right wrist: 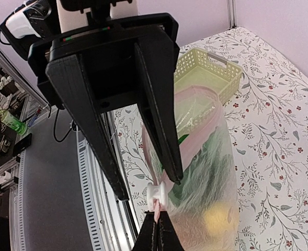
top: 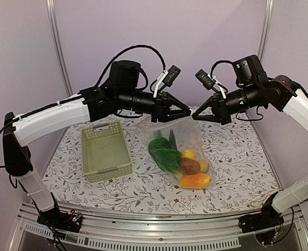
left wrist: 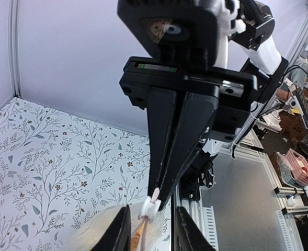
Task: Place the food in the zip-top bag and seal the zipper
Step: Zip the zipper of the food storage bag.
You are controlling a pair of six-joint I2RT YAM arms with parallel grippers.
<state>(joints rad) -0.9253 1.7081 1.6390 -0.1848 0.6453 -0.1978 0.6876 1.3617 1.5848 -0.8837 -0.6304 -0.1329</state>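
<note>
The clear zip-top bag (top: pixel 181 137) hangs lifted by its mouth at the table's middle. Inside it is the food: dark green pieces (top: pixel 163 151), yellow lemons (top: pixel 187 154), a brown piece (top: pixel 189 166) and an orange piece (top: pixel 194 181). My right gripper is shut on the end of the pale pink zipper (left wrist: pixel 155 194), just past its white slider (left wrist: pixel 148 209). My left gripper is open, its jaws either side of the slider (right wrist: pixel 158 194). The zipper strip (right wrist: pixel 195 146) runs along the bag's mouth, which looks partly open. My left gripper's fingers (right wrist: pixel 156 235) show at the top of the right wrist view.
The pale green slotted basket (top: pixel 105 150) stands empty left of the bag and also shows in the right wrist view (right wrist: pixel 208 68). The floral table cloth (top: pixel 232 157) lies under everything. The table's metal front rail (top: pixel 159 230) runs along the near edge.
</note>
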